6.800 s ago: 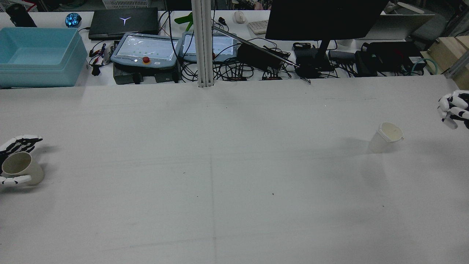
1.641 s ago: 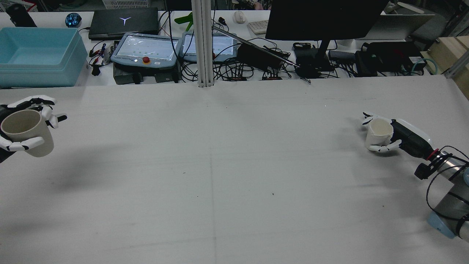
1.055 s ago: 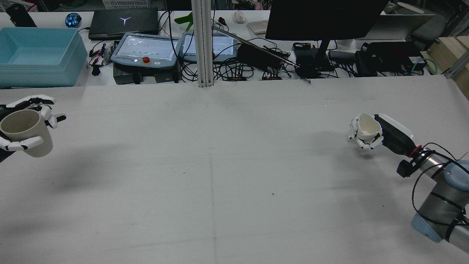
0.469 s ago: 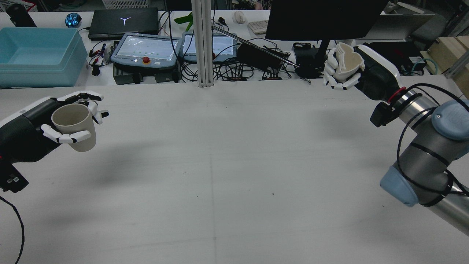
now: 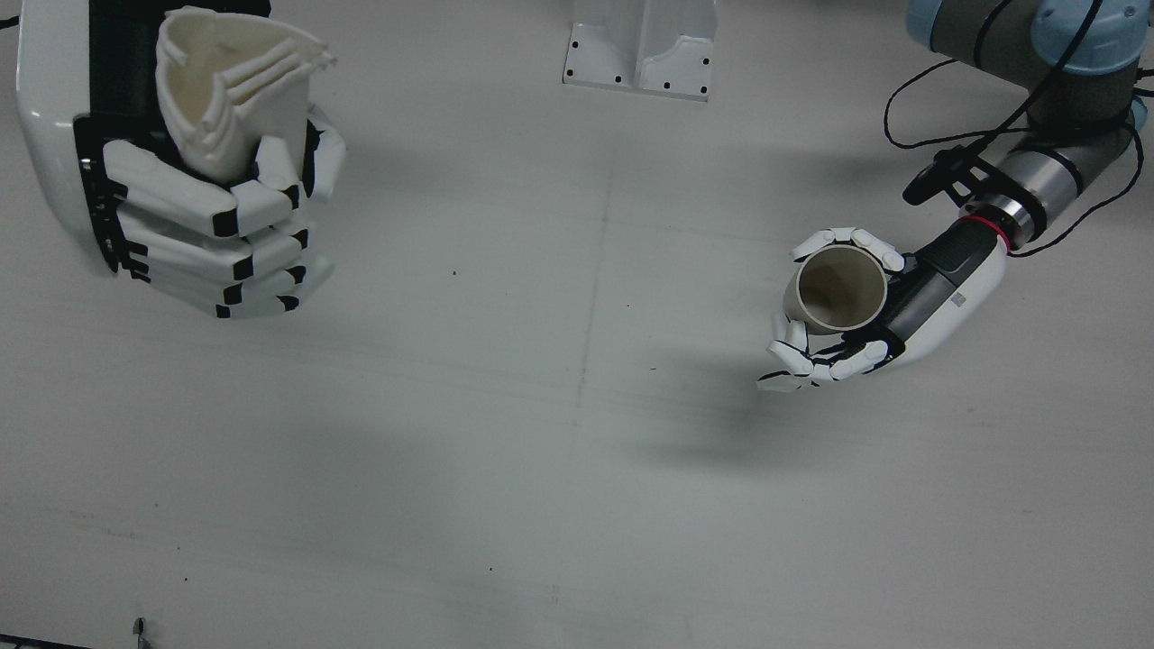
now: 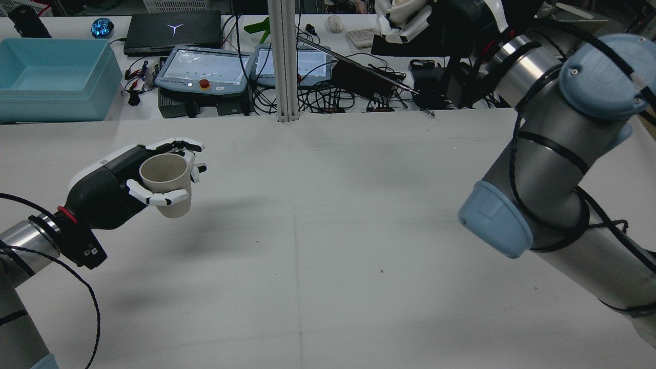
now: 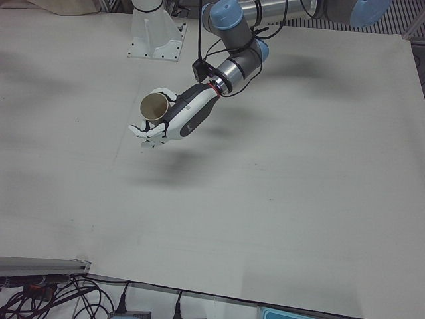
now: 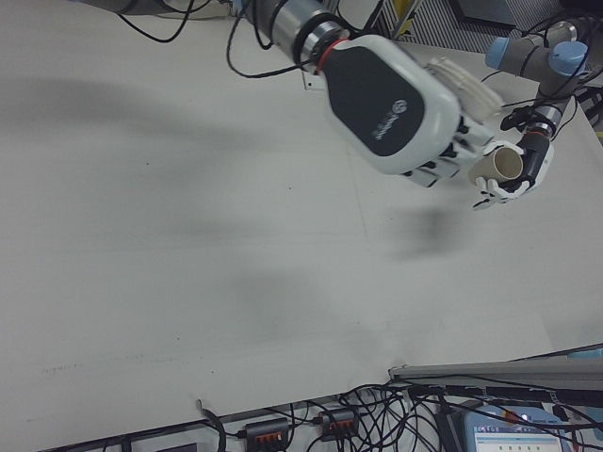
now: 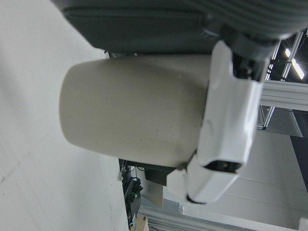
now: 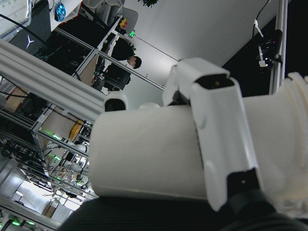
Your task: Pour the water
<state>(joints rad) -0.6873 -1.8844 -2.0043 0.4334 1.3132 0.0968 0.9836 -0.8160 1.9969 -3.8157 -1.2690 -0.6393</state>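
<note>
My left hand (image 6: 110,187) is shut on a beige cup (image 6: 166,179) and holds it upright above the table's left half. It also shows in the front view (image 5: 911,302) with the cup's open mouth (image 5: 838,290) facing up. My right hand (image 5: 198,216) is shut on a white paper cup (image 5: 230,99) whose rim is crumpled. It is raised high, at the top of the rear view (image 6: 405,23). The hand views show each cup close up: the beige cup (image 9: 134,110) and the white cup (image 10: 144,154).
The right arm (image 6: 543,154) rears up over the table's right half. A white post base (image 5: 640,45) stands at the table's back middle. Behind the table are a teal bin (image 6: 51,77), teach pendants (image 6: 205,69) and cables.
Both hands took their cups off the table. In the last half second the left hand carried its cup toward the middle, and the right hand rose higher and moved inward.
</note>
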